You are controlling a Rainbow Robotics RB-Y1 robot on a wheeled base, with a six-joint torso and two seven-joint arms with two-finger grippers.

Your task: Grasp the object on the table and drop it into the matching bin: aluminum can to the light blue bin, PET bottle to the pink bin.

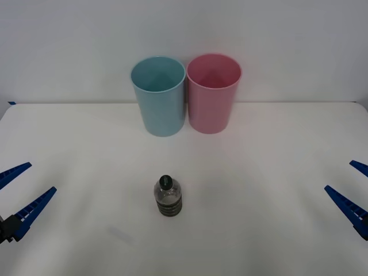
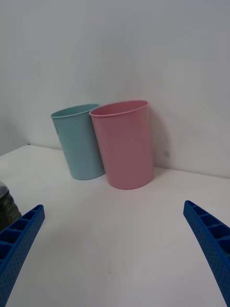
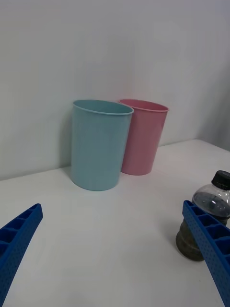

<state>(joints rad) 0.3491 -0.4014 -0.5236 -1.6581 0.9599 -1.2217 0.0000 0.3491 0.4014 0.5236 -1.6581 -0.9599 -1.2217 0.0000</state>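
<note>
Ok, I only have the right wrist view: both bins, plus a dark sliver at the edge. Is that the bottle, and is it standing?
Observer: Yes. The small clear plastic bottle with the black screw cap stands upright on the white table.
Operator: Which bin is it lined up with?
Observer: In the front view it stands in front of the tall light blue plastic bin, well short of it. The tall pink plastic bin is on that bin's right.
Operator: And the left claw?
Observer: The left claw is open at the table's left edge, apart from the bottle. The right claw is open at the right edge.
</note>
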